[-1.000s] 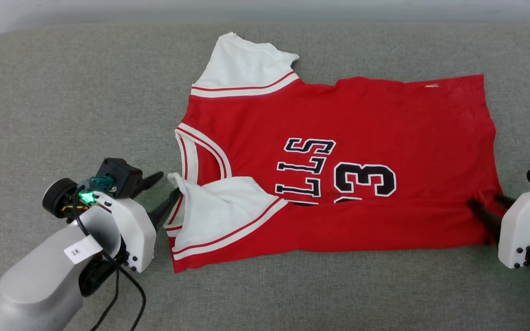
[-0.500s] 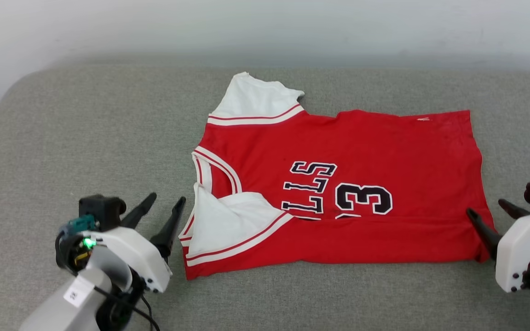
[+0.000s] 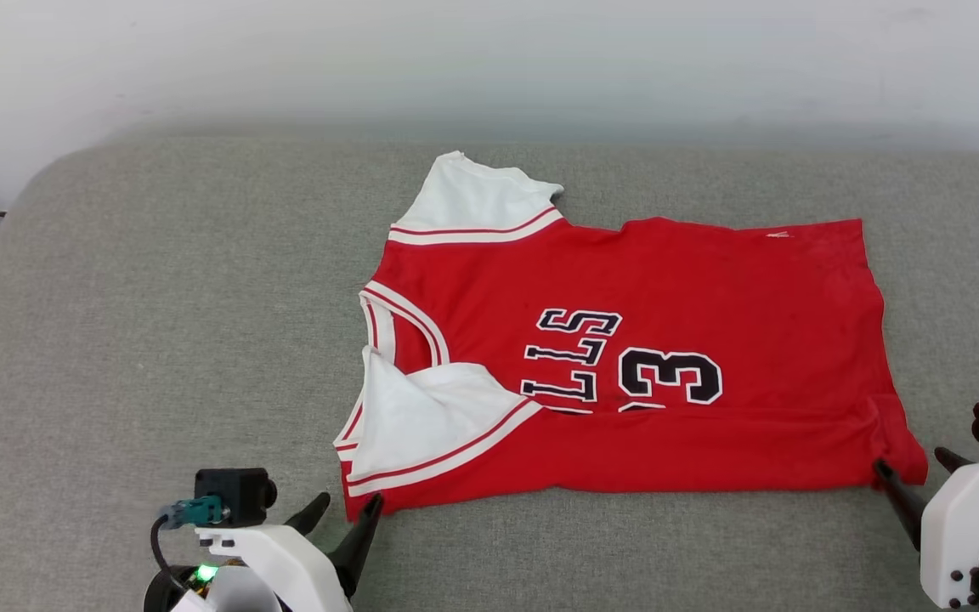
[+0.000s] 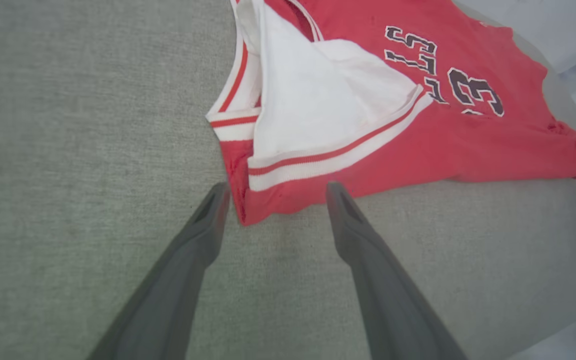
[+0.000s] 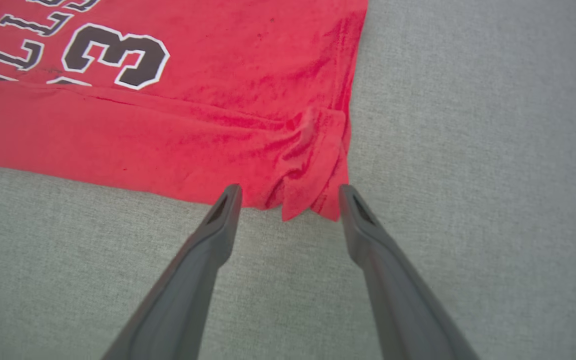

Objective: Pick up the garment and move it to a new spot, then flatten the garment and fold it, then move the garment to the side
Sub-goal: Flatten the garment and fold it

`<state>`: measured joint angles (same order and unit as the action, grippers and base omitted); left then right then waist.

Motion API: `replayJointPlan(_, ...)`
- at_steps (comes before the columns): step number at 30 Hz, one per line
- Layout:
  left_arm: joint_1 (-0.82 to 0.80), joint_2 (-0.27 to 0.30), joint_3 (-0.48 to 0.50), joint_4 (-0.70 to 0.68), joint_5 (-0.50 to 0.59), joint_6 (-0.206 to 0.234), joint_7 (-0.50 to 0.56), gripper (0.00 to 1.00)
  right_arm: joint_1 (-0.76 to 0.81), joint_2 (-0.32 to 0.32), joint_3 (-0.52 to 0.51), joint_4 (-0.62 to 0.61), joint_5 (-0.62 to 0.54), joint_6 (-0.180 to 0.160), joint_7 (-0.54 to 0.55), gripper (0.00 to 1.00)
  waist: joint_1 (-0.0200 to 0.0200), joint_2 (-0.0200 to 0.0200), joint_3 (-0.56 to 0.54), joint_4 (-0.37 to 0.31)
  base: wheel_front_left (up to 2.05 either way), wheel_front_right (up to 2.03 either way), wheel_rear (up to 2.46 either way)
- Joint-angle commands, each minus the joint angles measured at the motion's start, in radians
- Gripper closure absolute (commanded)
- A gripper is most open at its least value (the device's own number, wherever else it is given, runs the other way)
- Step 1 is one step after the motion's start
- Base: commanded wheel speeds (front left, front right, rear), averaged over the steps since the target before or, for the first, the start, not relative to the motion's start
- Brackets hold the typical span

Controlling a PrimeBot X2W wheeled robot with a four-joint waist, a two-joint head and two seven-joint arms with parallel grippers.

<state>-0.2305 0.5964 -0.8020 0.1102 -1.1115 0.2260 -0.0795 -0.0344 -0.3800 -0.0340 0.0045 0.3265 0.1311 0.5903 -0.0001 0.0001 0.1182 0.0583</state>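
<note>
Red shirt (image 3: 668, 280) lies flat just ahead of the left gripper (image 3: 349, 501), gaping empty at its shoulder corner, and the right gripper (image 3: 910, 461), likewise at the hem corner; first lengthwise fold looks done, further folding and side-move remain.

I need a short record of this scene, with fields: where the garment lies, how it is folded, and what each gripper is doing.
surface: grey cushion
garment: lying spread out, collar toward the robot's left, hem toward its right
fold: near long edge turned over, hiding part of the lettering; near white sleeve lies on the chest
left gripper: jaws open, tips either side of the near collar-side corner
right gripper: jaws open, tips either side of the near hem corner
held: nothing
</note>
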Motion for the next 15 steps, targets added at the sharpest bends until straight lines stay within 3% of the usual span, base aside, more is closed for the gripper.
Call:
replayJointPlan(1,0.002,0.018,-0.011,-0.026,0.006,0.03,0.035,0.0,0.01,0.023,-0.014,-0.036,-0.012,-0.001,0.017,0.0,0.0001,-0.0001,0.013,-0.008,0.0,0.0,0.0)
replayJointPlan(4,-0.014,0.039,-0.02,-0.039,0.022,0.079,0.073,0.0,0.007,0.038,-0.022,-0.073,-0.023,-0.001,0.036,0.0,0.0001,-0.0001,0.031,-0.019,0.0,0.0,0.0)
replayJointPlan(15,-0.046,0.049,-0.028,0.012,0.025,0.148,0.147,0.0,-0.019,0.038,-0.028,-0.124,-0.027,-0.001,0.042,0.0,0.0001,-0.0001,0.102,-0.066,0.0,0.0,0.0)
